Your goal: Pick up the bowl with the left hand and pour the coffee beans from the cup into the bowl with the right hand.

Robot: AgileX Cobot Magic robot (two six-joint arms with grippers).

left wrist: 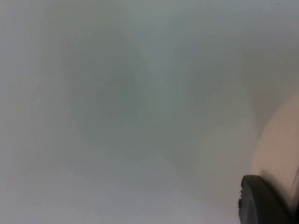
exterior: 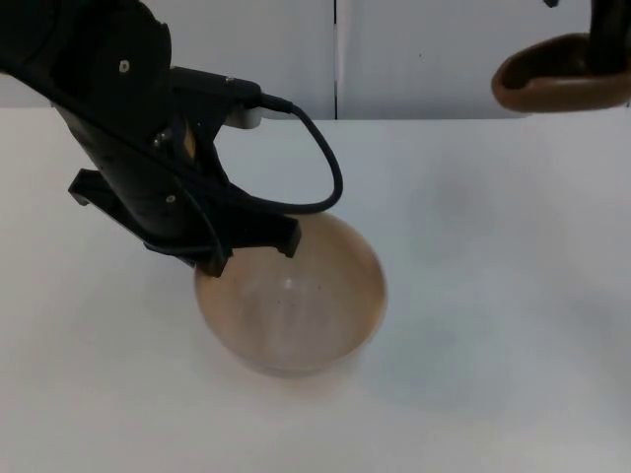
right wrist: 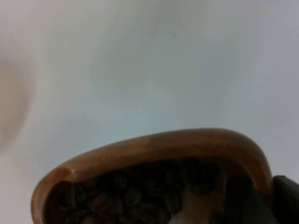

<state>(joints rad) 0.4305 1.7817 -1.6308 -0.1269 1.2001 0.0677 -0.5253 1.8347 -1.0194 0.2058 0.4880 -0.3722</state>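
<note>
One pale bowl (exterior: 296, 305) sits on the white table (exterior: 493, 296), and the left gripper (exterior: 251, 251) is down at its far-left rim; whether its fingers are clamped on that rim, I cannot tell. Over on the far right, the right gripper (exterior: 603, 44) holds one brown cup (exterior: 557, 79) aloft, clamped on its rim, well apart from the bowl and heaped with coffee beans (right wrist: 135, 196).

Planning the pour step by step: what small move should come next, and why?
Probably carry the cup toward the bowl. The right pincer holds the cup, still full of coffee beans, high near the wall and far from the bowl. The left pincer already sits at the bowl's rim, and the bowl looks empty.
</note>
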